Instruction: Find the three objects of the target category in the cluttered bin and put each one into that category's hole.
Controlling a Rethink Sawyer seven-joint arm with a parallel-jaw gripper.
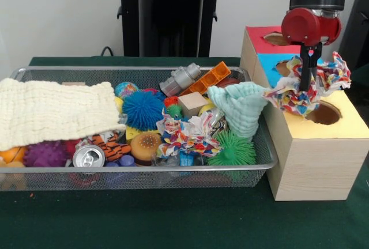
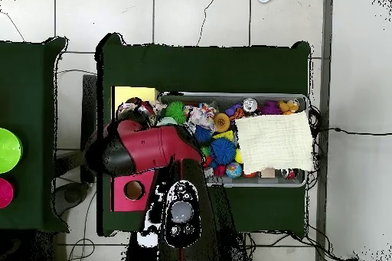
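we hold a patterned cloth (image 1: 305, 90) clamped in our gripper (image 1: 310, 82), fingers pinched on it, hanging just above the wooden box (image 1: 314, 162) and close to the yellow section's hole (image 1: 324, 113) at about 4 o'clock from the fingers. it is not in yet. a similar patterned cloth (image 1: 184, 134) lies in the mesh bin (image 1: 138, 177), so we judge at least that one remains.

Green table cloth (image 1: 173, 220) covers the work table. A second green-covered table (image 2: 31, 135) stands apart at the overhead view's left edge, carrying a lime green disc (image 2: 8, 151) and a magenta disc (image 2: 4, 194). Tiled floor (image 2: 199, 17) around both; black cables (image 2: 348, 132) trail beside the table.
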